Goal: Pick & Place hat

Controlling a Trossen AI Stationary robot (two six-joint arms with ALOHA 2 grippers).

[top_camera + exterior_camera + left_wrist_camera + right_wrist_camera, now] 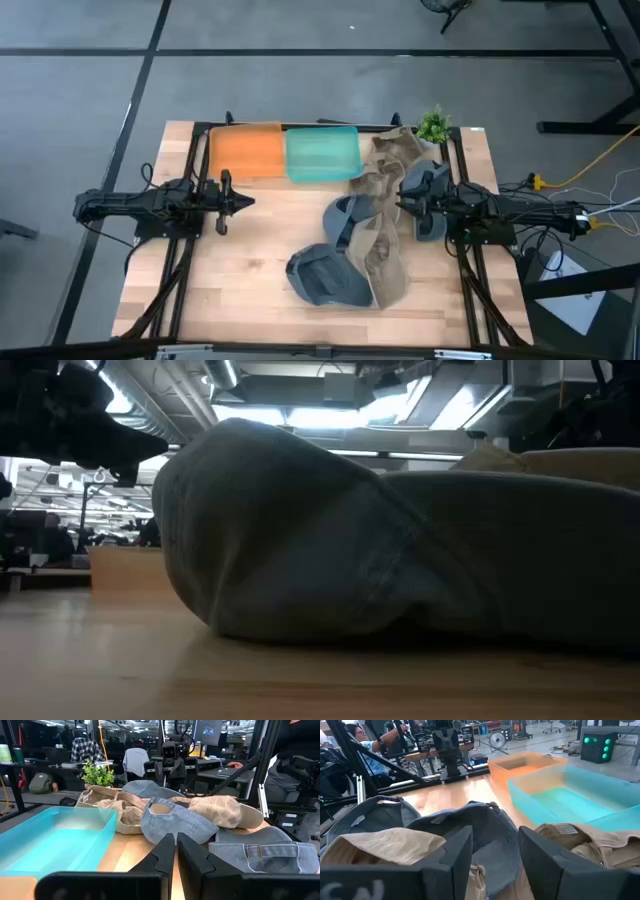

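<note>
Several hats lie in a heap on the right half of the wooden table: blue denim hats and tan hats. My right gripper stands open at the heap's right side. In its wrist view its fingers stand apart with a denim hat's crown just beyond them; whether they touch it does not show. My left gripper is shut over bare wood left of the heap, pointing toward it. The low view is filled by the nearest denim hat, resting on the tabletop.
An orange bin and a teal bin stand side by side at the far edge. A small green plant stands at the far right corner. Bare wood lies on the table's left half. A person sits beyond the table's left side.
</note>
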